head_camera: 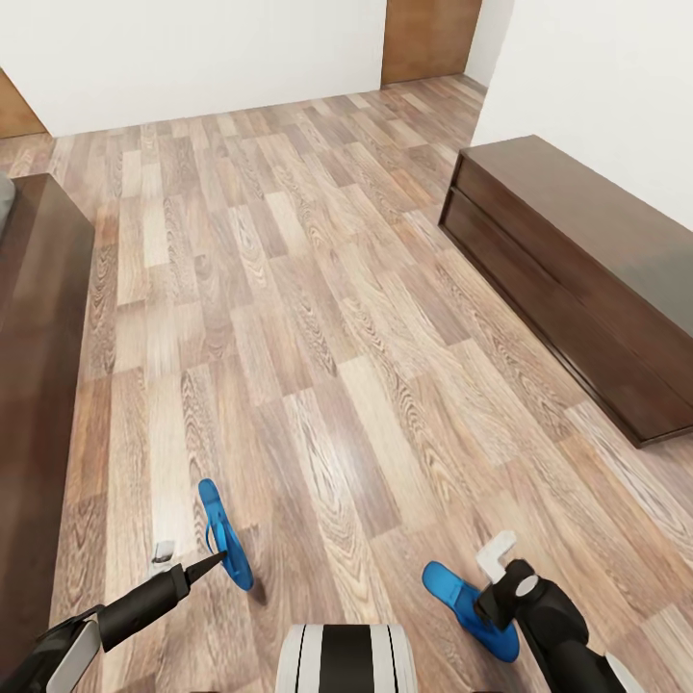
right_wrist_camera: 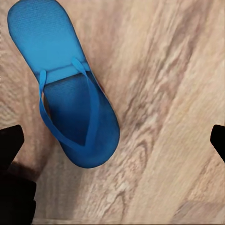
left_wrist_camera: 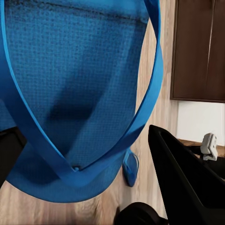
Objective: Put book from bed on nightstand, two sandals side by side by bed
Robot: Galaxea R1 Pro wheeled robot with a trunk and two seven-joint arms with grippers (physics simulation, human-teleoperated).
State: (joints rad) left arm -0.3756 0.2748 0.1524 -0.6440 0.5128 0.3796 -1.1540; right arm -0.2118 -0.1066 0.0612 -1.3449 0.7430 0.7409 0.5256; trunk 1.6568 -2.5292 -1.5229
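One bright-blue sandal (head_camera: pixel 223 534) hangs on edge just above the floor, my left gripper (head_camera: pixel 197 560) shut on it; it looms close in the left wrist view, the sandal (left_wrist_camera: pixel 79 84) sitting between the black fingers (left_wrist_camera: pixel 187 187). The other sandal (head_camera: pixel 462 595) lies flat on the floor, straps up. Right above it hovers my right gripper (head_camera: pixel 496 577), open, and in the right wrist view the sandal (right_wrist_camera: pixel 70 98) lies nearer one finger (right_wrist_camera: pixel 11 145). The bed (head_camera: pixel 38 385) runs along the left edge. The book and the nightstand are out of view.
A long low dark-brown cabinet (head_camera: pixel 577 279) stands against the white wall at right. A wooden door (head_camera: pixel 428 38) is at the far end. Wide wood-plank floor (head_camera: pixel 318 289) stretches between bed and cabinet. My white and black base (head_camera: pixel 346 659) is at the bottom.
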